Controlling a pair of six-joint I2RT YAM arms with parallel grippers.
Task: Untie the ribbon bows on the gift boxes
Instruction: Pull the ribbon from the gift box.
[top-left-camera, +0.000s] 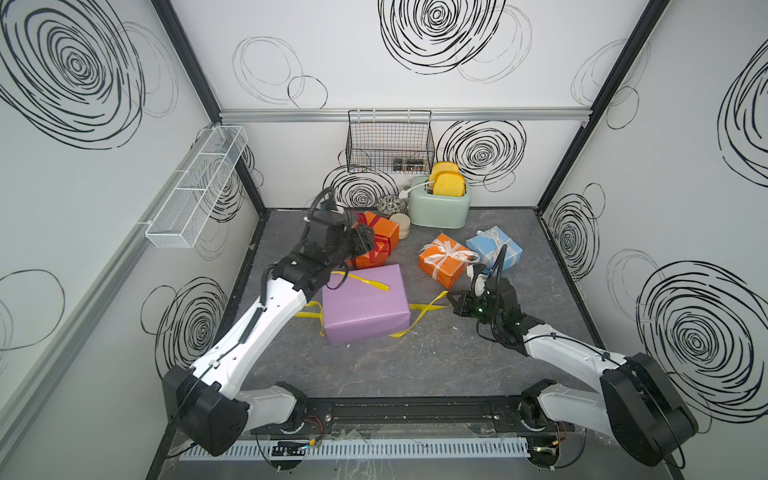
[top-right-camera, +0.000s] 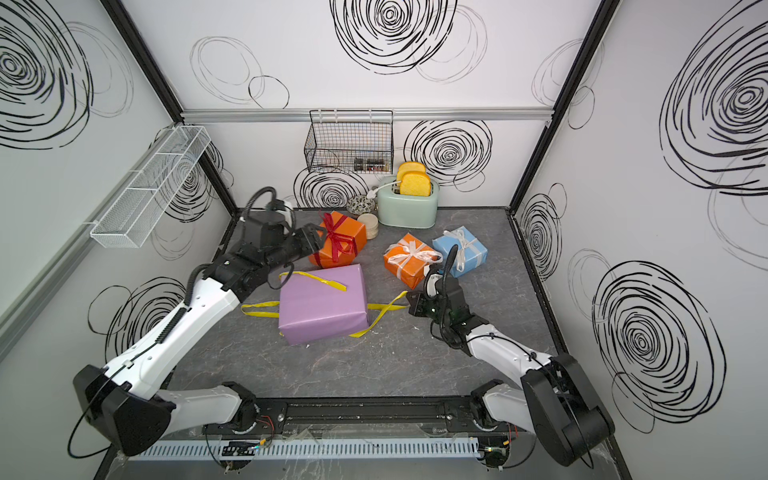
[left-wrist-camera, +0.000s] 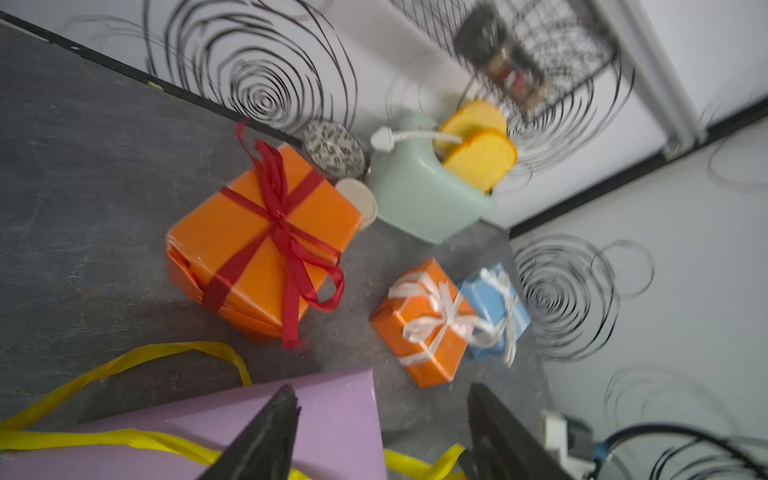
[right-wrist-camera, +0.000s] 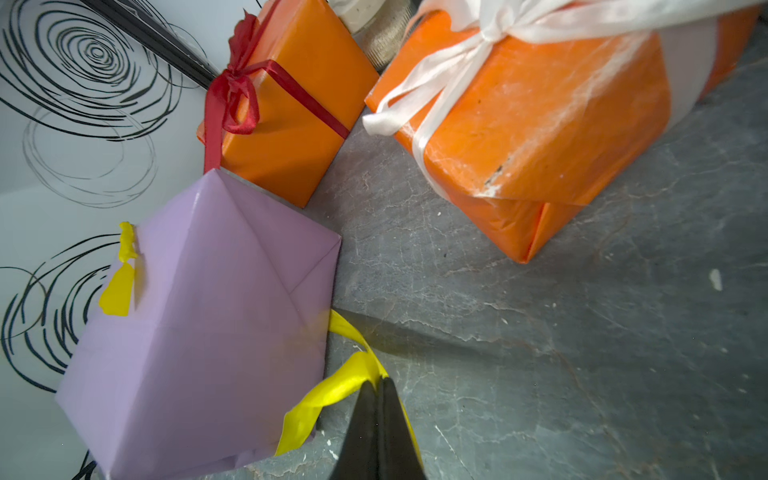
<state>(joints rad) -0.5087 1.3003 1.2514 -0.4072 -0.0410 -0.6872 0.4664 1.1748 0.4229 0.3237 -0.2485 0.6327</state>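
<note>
— Close in front of our left gripper (top-right-camera: 313, 241) sits the medium orange box (top-right-camera: 353, 230), with the dark red bow (top-right-camera: 333, 236) tied on its top. Our jaws there stand wide apart with nothing between them.

— And our right gripper (right-wrist-camera: 376, 392)?

— Pinched flat on the yellow ribbon (right-wrist-camera: 328, 392), which runs from its tips to the foot of the lilac box (right-wrist-camera: 199, 316) just beside it. That ribbon lies in loose strips over and around the box, and we see no bow in it.

— So the red bow looks like our next one. Which arm?

— Left, we judge. The bow is straight out past its fingers, whereas from the right gripper it lies beyond the lilac box. From the knot one long tail (left-wrist-camera: 291, 316) hangs down the box side facing our left jaws, its length running roughly toward them.

— Then we would close on that tail's end and draw back along its line.

— Yes. How high our tips ride above the box we cannot tell. The white bow (top-left-camera: 446, 252) on the smaller orange cube (top-left-camera: 451, 274) lies off to the side, nearer the right gripper.
</note>
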